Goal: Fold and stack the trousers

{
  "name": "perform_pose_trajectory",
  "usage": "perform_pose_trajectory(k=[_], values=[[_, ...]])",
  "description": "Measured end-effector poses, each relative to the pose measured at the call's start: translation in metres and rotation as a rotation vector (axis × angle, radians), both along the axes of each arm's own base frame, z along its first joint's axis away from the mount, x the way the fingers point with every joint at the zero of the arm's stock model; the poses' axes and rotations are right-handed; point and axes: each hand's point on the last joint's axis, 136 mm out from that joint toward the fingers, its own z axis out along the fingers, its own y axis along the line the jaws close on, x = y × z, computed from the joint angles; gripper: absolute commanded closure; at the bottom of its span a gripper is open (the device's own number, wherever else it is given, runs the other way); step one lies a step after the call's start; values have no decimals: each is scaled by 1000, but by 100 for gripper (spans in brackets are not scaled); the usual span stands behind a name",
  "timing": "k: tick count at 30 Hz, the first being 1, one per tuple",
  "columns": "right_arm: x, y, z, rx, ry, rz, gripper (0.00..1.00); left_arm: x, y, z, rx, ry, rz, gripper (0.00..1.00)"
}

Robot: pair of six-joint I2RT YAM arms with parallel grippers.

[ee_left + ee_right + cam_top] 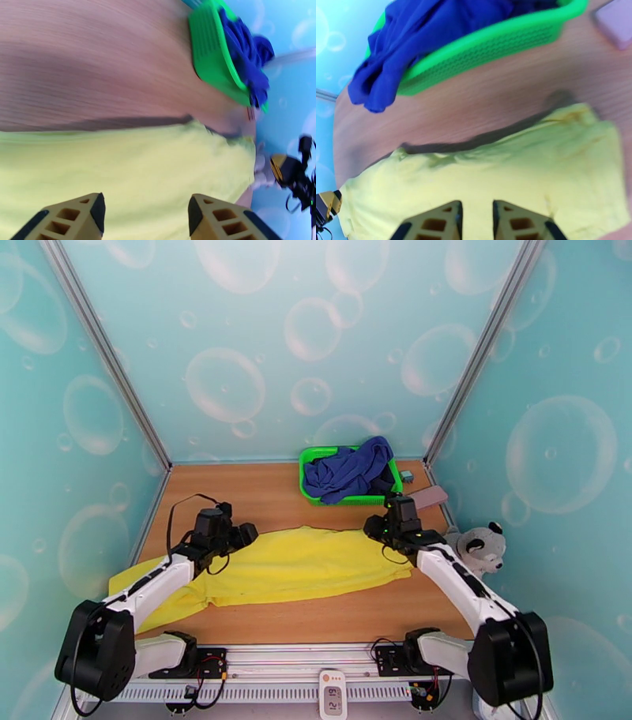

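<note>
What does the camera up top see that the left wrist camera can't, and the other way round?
Top view extras: the arm bases bolted at the near edge, and a small white display between them. Left wrist extras: a close look at the left gripper, its fingers spread apart with nothing between them, over yellow fabric. Shared: the yellow trousers lying on the wooden table, and the green basket with blue cloth in it.
</note>
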Motion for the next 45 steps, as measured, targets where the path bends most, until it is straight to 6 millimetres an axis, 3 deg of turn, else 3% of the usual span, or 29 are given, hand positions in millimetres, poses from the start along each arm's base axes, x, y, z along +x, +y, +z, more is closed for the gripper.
perform_pose_trajectory(k=[5, 10, 13, 15, 19, 22, 24, 27, 29, 31, 33, 38, 41, 45], values=[[6, 26, -57, 96, 107, 28, 74, -22, -19, -32, 53, 93, -99, 40], [7, 17, -80, 134, 149, -5, 75, -37, -23, -66, 138, 188, -125, 40], [15, -1, -78, 156, 134, -48, 75, -37, -28, -83, 200, 229, -140, 40], [20, -16, -77, 147, 119, -76, 76, -24, -38, -81, 236, 214, -151, 41], [26, -23, -68, 84, 87, -51, 75, -4, -55, -80, 318, 173, -189, 47], [28, 3, -35, 4, -1, 74, 72, -5, -60, -68, 374, 111, -246, 55], [24, 35, 1, -35, -109, 206, 66, -10, -57, -51, 415, 53, -293, 61], [4, 76, 44, -71, -261, 399, 62, -18, -56, -16, 443, -73, -367, 62], [-11, 92, 59, -100, -331, 510, 55, -32, -61, 6, 446, -174, -444, 62], [-26, 102, 58, -145, -372, 600, 52, -55, -69, 15, 453, -268, -546, 62], [-43, 109, 44, -170, -367, 668, 52, -88, -78, 9, 469, -347, -692, 61], [-61, 96, 3, -189, -272, 669, 52, -146, -75, -43, 545, -441, -976, 62], [-67, 91, -5, -170, -243, 635, 51, -149, -69, -58, 593, -482, -1020, 63], [-76, 87, -7, -132, -246, 600, 51, -133, -77, -54, 632, -586, -1012, 64]])
